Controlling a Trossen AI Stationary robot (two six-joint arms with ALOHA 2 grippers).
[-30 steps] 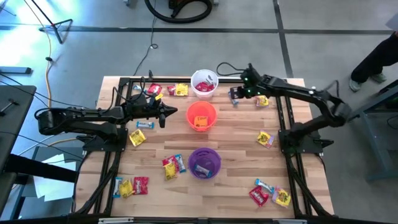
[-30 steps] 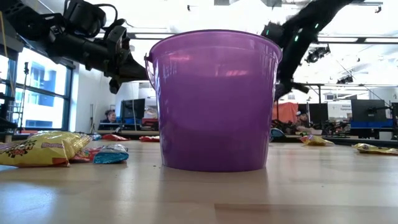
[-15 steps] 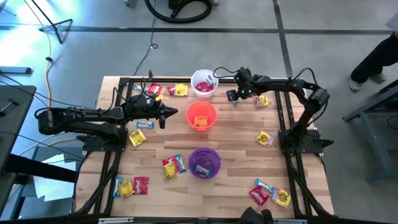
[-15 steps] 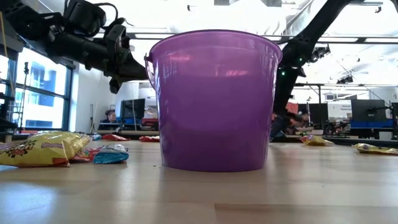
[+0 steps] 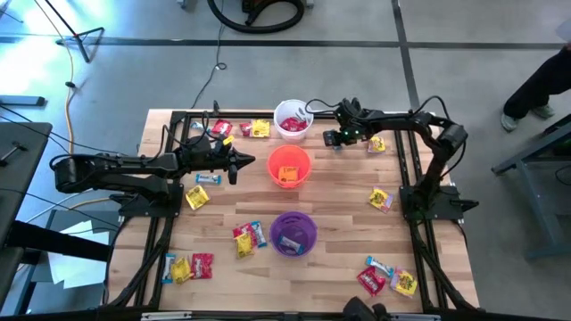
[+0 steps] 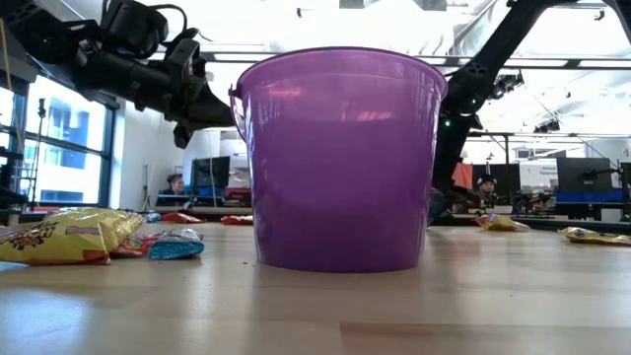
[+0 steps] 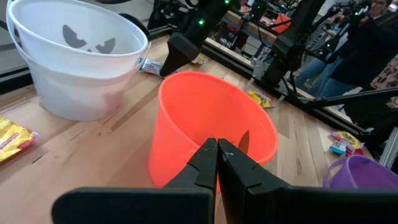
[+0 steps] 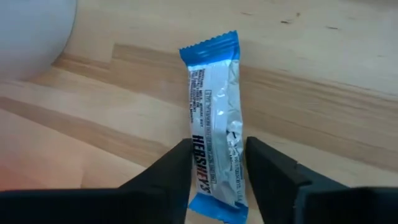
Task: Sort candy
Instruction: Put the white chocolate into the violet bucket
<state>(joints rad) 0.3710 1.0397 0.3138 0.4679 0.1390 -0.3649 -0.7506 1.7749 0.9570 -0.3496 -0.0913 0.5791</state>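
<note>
Pale wood-plank table (image 5: 339, 192) in a black frame. Near edge, high view: red + yellow candies (image 5: 385, 278) at near right, another pair (image 5: 189, 266) at near left. A bit further in, purple cup (image 5: 293, 233) w/ candy inside, red/blue candies (image 5: 247, 237) just left of it. In low view the purple cup (image 6: 338, 158) fills the middle; yellow, red and blue wrappers (image 6: 94, 237) lie on the wood to its left.

Mid-table: orange cup (image 5: 288, 166), yellow candy (image 5: 196, 197) to the left, another yellow one (image 5: 380, 199) to the right. Left gripper (image 5: 247, 161) hovers just left of the orange cup, jaws pressed together, holding nothing; left wrist view shows the closed tips (image 7: 217, 151) right in front of the orange cup (image 7: 214, 127).

Far side: white cup (image 5: 293, 120) w/ red candy in it, more wrappers (image 5: 239, 129) to its left. Right gripper (image 5: 332, 138) sits low just right of the white cup. Right wrist view: fingers (image 8: 177, 163) spread either side of a blue-white candy bar (image 8: 213, 124) lying flat on the wood, not yet squeezing it.

Beyond the table: grey floor, black cable, a person's leg (image 5: 540, 80) at far right. Low view shows an office room w/ desks and monitors behind.

Vs 0.5 s ago: right arm folded slightly more, gripper much the same spot; left arm, cups, candies unchanged.
</note>
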